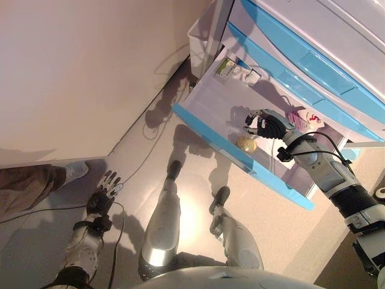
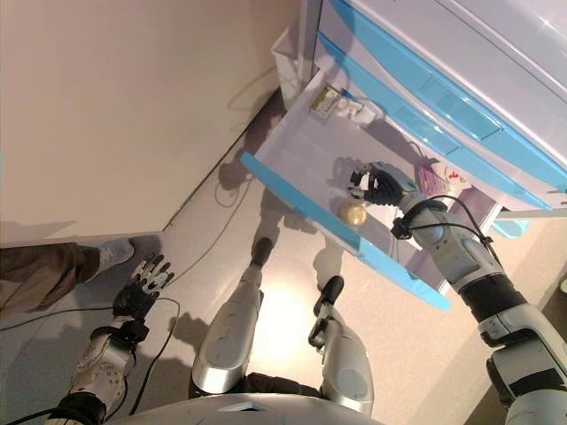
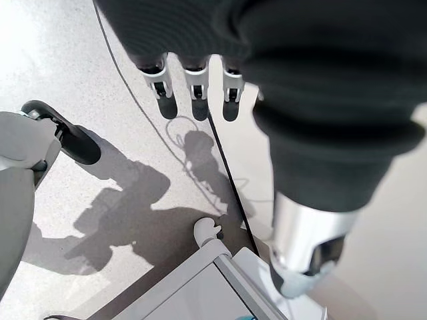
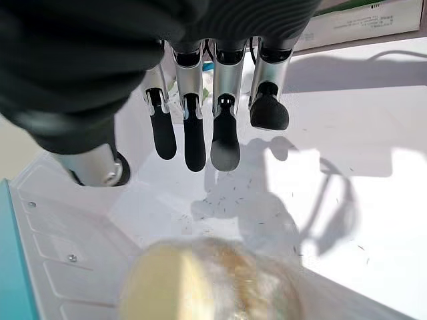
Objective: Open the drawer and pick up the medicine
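The white drawer (image 1: 210, 102) with a blue front (image 1: 240, 159) stands pulled out. A green and white medicine box (image 1: 227, 67) lies in its far corner, with a small white item (image 1: 250, 76) beside it. A pale yellow round thing (image 1: 246, 143) lies near the front, and a pink and white packet (image 1: 304, 117) lies at the other end. My right hand (image 1: 264, 124) hovers inside the drawer just past the yellow thing (image 4: 213, 280), fingers relaxed and holding nothing; the box (image 4: 360, 23) lies beyond its fingertips. My left hand (image 1: 102, 198) hangs open low over the floor.
The cabinet (image 1: 313, 66) has more blue-fronted drawers, shut, above the open one. A plain wall (image 1: 72, 72) stands to the left. A person's brown trouser leg (image 1: 30, 186) and grey shoe (image 1: 75, 171) are at the left near my left hand.
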Controlling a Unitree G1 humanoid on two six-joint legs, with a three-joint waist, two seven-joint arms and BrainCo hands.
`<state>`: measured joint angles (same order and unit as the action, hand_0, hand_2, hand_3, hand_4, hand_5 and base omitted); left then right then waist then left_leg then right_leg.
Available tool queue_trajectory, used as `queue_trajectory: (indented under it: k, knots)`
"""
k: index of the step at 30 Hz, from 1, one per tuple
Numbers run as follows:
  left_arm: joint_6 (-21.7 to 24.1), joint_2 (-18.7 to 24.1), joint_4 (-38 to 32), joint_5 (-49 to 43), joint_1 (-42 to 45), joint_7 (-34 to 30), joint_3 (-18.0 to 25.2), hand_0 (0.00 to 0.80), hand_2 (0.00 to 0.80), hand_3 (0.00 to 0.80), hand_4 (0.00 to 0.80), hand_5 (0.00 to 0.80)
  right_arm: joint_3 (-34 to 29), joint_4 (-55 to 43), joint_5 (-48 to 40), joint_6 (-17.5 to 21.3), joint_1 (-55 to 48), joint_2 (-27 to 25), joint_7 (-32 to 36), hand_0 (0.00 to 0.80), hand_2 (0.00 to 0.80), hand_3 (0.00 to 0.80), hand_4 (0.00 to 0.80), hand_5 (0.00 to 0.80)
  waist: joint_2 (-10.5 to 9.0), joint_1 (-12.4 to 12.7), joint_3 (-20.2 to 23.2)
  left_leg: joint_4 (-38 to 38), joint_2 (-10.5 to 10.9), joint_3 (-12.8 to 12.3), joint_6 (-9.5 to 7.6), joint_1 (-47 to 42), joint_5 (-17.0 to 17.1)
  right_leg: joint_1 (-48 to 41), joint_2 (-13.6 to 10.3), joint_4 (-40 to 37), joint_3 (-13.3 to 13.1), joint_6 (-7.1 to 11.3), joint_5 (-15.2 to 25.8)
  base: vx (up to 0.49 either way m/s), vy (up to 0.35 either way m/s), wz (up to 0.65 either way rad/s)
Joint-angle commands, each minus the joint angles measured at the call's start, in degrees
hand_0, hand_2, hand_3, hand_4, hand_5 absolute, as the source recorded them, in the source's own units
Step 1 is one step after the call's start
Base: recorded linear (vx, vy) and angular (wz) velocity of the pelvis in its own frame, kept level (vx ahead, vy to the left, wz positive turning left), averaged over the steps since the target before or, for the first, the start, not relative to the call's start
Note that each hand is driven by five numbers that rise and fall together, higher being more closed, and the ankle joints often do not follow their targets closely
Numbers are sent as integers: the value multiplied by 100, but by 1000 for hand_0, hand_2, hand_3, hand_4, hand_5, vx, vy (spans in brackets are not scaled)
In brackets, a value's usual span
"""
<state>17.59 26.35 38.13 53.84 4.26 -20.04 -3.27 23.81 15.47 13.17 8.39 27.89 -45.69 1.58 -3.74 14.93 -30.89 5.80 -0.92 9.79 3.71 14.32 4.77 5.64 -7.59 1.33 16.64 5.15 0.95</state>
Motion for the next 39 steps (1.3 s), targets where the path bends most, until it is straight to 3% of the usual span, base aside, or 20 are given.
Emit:
queue_trajectory:
  k: [1,14,15,16,27,39]
  knots:
    - [51,230,-405,-212,398,-1,-72,0,0,0,0,0,336,-196,63,225,265,-171,-117,800,800,800,800,800,59,-55,110,579,257,-172,-170,252,-617,436,-55,556,-99,110,112,0,0,0]
    - [38,249,-465,-223,409,-7,-53,0,0,0,0,0,283,-257,89,271,189,-179,-213,800,800,800,800,800,56,-66,110,507,245,-186,-178,178,-600,375,-43,515,-117,123,124,0,0,0]
    - [39,250,-465,-226,410,-13,-48,0,0,0,0,0,278,-249,91,275,188,-186,-239,562,562,562,562,562,54,-66,110,503,246,-186,-179,174,-598,372,-43,509,-118,126,129,0,0,0]
    - [43,257,-476,-209,423,-31,-48,0,0,0,0,0,264,-261,122,268,185,-215,-320,0,0,0,0,0,55,-69,110,496,240,-193,-178,165,-602,363,-42,502,-119,131,128,0,0,0]
    - [100,232,-466,-213,539,25,27,0,0,0,0,0,-264,-1055,328,406,-128,-452,-632,0,0,0,0,0,-9,-177,160,421,185,-252,-178,38,-631,265,-9,441,-182,166,150,0,0,0]
    - [58,328,-531,-241,723,38,251,0,0,0,0,0,-779,-2176,1348,443,-316,-1322,-247,0,0,0,0,0,-164,-269,296,329,83,-361,-198,-78,-654,186,73,368,-281,209,155,3,-12,-4]
